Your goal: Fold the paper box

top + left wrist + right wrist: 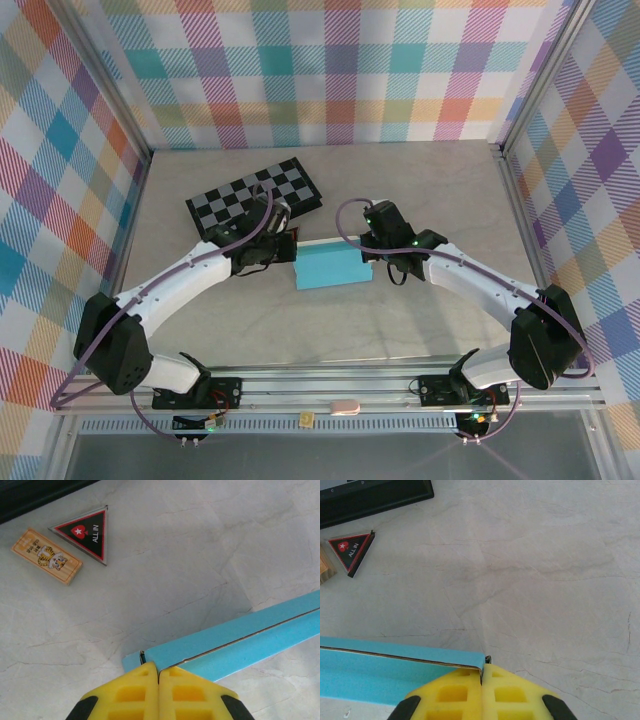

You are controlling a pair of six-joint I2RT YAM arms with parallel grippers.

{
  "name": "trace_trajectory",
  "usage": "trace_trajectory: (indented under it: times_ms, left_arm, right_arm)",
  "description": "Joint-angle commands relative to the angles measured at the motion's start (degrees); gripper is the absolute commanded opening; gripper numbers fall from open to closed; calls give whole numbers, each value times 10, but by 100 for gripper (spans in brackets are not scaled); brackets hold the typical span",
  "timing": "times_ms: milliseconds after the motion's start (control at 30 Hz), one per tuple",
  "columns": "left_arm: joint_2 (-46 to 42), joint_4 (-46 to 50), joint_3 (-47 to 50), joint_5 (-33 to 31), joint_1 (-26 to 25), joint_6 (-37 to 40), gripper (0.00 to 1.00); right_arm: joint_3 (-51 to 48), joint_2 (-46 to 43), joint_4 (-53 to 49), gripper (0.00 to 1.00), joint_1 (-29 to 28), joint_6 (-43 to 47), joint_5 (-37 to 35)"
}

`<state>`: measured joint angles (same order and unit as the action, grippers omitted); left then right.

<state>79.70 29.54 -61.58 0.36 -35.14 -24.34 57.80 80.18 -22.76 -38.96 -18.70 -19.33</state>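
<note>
Teal card of the box [333, 268] is held up mid-frame above the surface [450, 190] in the top view, its long axis running left to right, a folded seam running along its upper edge. Left pincer [159, 674] and right pincer [482, 675] are each pinching an end corner, fingers closed thin on it. Both should be moving evenly, so the crease is forming straight
</note>
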Motion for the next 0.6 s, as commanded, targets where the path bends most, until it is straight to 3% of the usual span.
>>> trace_trajectory:
  times_ms: [0,567]
  left_arm:
    - [-9,-2,14,22,-9,38,0]
    - [-10,-27,42,14,-13,40,0]
  right_arm:
    - [-15,-7,-7,0,-4,-6,13]
    - [-19,-8,-6,0,-4,-6,12]
